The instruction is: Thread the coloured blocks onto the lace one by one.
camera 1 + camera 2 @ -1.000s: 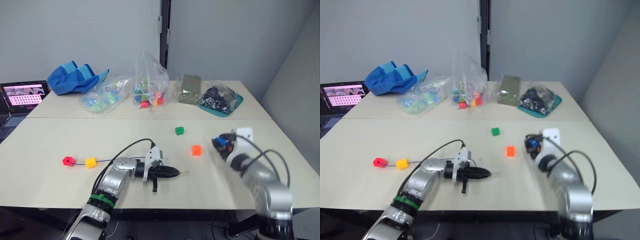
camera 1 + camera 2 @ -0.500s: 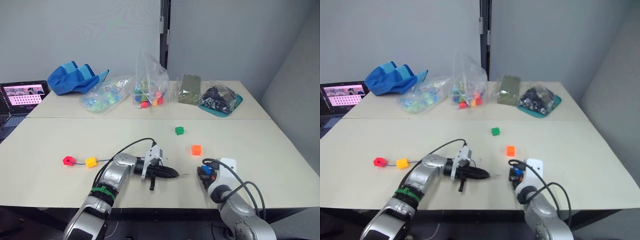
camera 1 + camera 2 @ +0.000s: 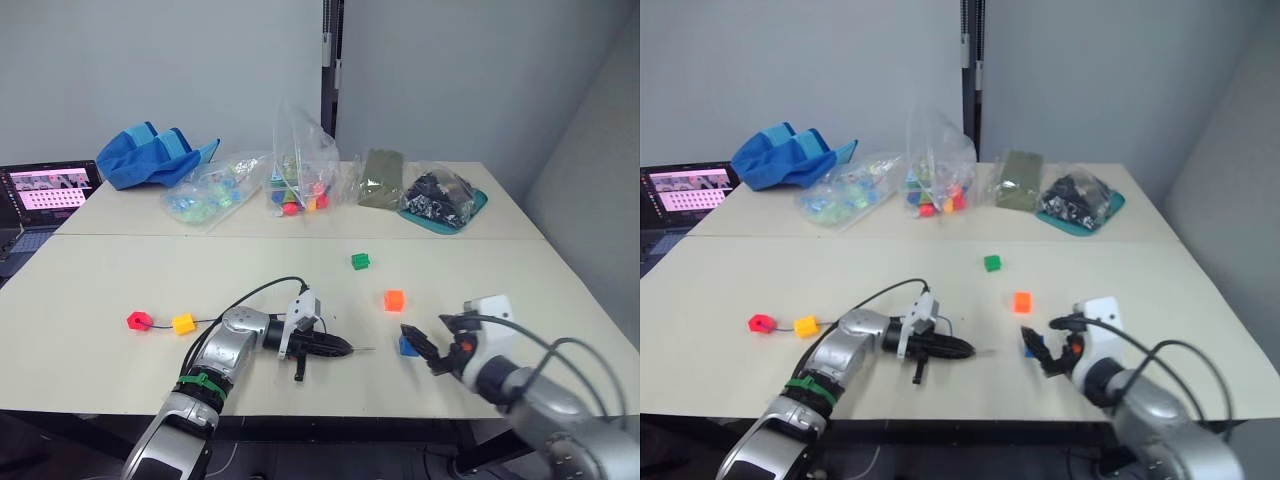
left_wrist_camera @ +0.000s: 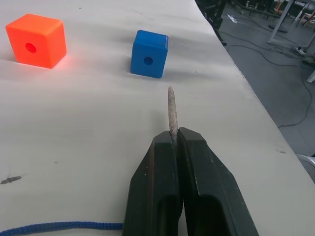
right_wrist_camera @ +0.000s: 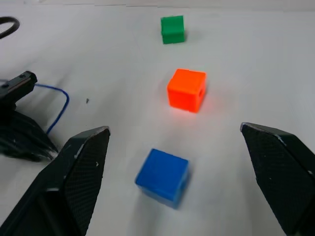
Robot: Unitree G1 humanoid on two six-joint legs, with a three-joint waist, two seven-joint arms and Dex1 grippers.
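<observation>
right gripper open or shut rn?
Open. In the right wrist view the two black fingers stand wide apart either side of the blue block, which lies free on the table, touching neither.

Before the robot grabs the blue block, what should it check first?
1. Left fingers shut on the lace tip: ok.
2. Right fingers open wide enough: ok, one on either side of the blue block.
3. Blue block free on the table, touching nothing: ok.
4. Block's hole faces the tip: ok, it shows in the left wrist view.
5. Orange block out of the way: ok, apart from the blue one.
6. Red block and yellow block already on the lace: cannot tell for sure, though they sit together by it.
</observation>
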